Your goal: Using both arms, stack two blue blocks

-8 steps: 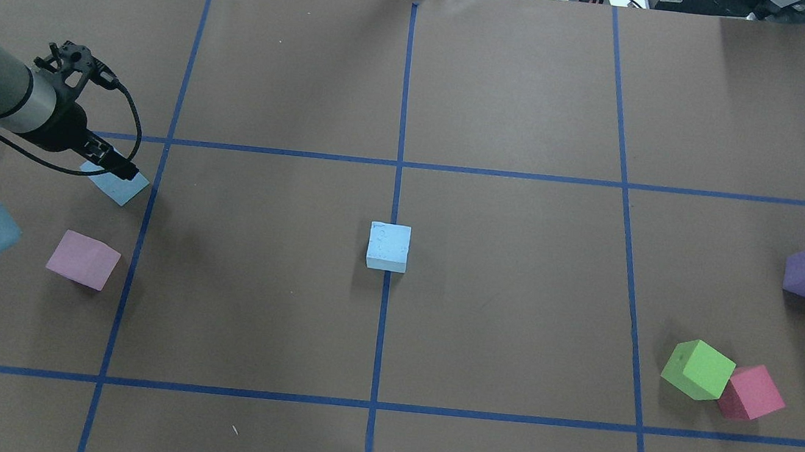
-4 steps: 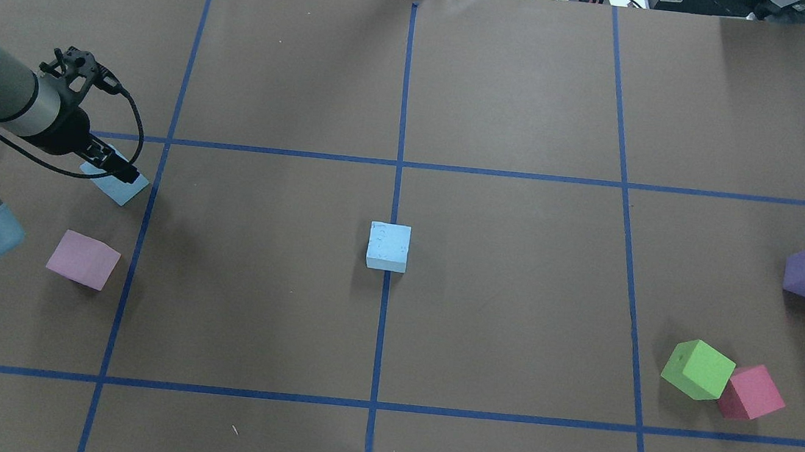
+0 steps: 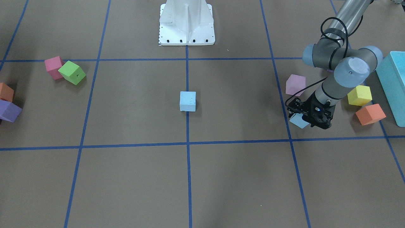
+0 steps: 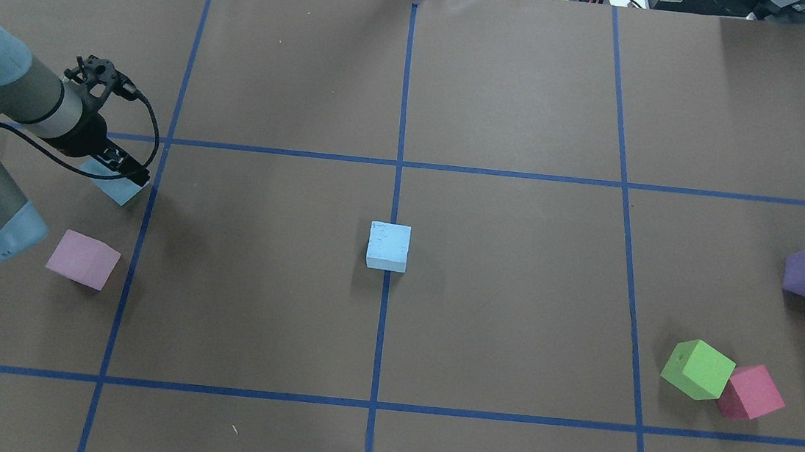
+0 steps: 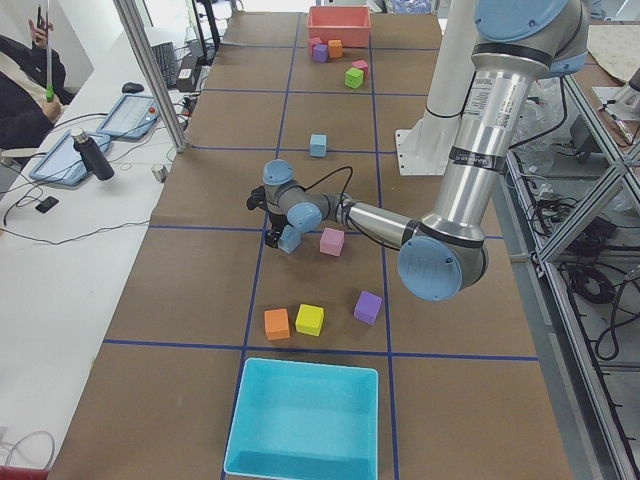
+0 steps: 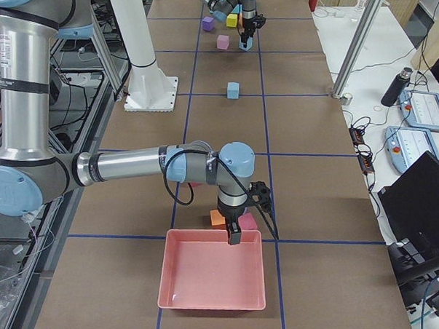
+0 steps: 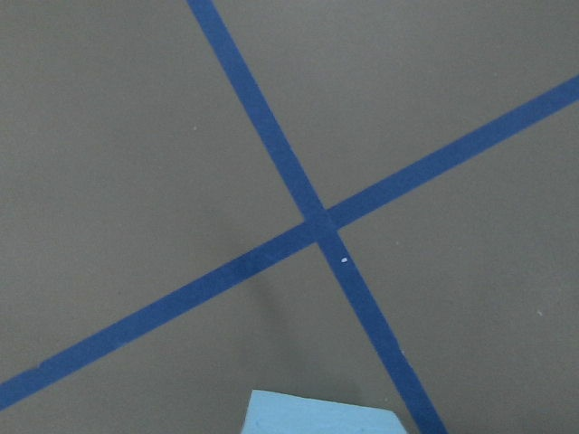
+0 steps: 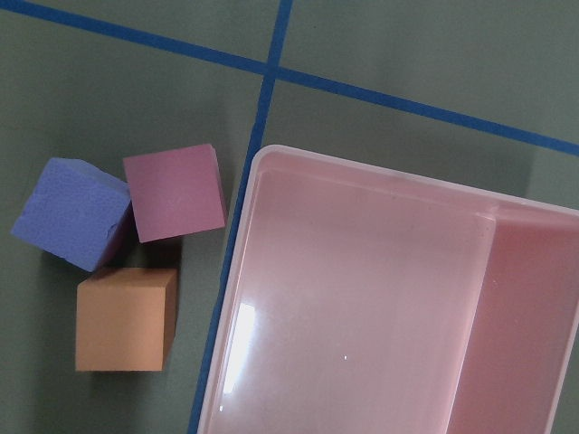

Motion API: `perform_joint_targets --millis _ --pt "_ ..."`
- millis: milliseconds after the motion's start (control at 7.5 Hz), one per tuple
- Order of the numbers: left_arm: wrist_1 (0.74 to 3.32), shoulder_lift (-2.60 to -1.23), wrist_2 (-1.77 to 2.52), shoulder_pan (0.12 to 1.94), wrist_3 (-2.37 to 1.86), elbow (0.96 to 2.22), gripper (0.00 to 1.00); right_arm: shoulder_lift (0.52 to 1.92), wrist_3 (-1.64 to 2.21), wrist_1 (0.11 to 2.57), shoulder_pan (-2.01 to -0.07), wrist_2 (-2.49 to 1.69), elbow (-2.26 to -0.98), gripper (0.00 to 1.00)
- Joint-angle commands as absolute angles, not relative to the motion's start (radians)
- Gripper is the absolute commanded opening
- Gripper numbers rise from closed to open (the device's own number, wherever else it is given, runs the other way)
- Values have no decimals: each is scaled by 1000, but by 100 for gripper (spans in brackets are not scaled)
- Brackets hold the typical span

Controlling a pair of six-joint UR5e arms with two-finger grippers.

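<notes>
Straight out from the base at 12 o'clock, one blue block (image 4: 389, 247) is sitting alone on the tabletop (image 4: 513, 303), square on the centre line, with nothing on top of it. Farther out, toward 10 o'clock, the other blue block (image 4: 116, 190) appears to be resting on the tabletop too. Your left gripper (image 4: 128, 171) is reaching down right at it and covering its far edge. You cannot tell from these views whether the jaws are apart or clamped on it. Farthest out, past 3 o'clock, your right gripper (image 6: 233, 237) is hanging over the pink bin (image 6: 211, 302), and its jaws cannot be read either. By my judgement you are only starting: securing the grasp, carrying the block to centre and stacking it are all remaining.
</notes>
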State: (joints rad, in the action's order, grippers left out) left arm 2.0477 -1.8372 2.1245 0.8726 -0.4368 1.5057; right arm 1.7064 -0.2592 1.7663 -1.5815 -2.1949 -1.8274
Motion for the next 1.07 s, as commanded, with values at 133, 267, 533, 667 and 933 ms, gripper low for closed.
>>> perform_joint_targets --millis 133,267,533,667,933 --pt "2046 -1836 2128 868 -439 1505 78 1706 -259 1767 -1582 -2195 -1825 100" --pt "2046 -1835 2129 867 -439 1511 61 1706 -258 1767 -1582 -2197 -1825 100" --pt "2034 -1841 2190 867 -440 1534 25 1706 -258 1767 -1582 -2197 -1825 100" --pt "2016 -1859 2219 867 -463 1561 22 1706 -258 1767 -1582 -2200 -1825 100" --pt "1988 -1971 2210 855 -719 1572 23 1707 -258 1767 -1582 -2200 -1824 100"
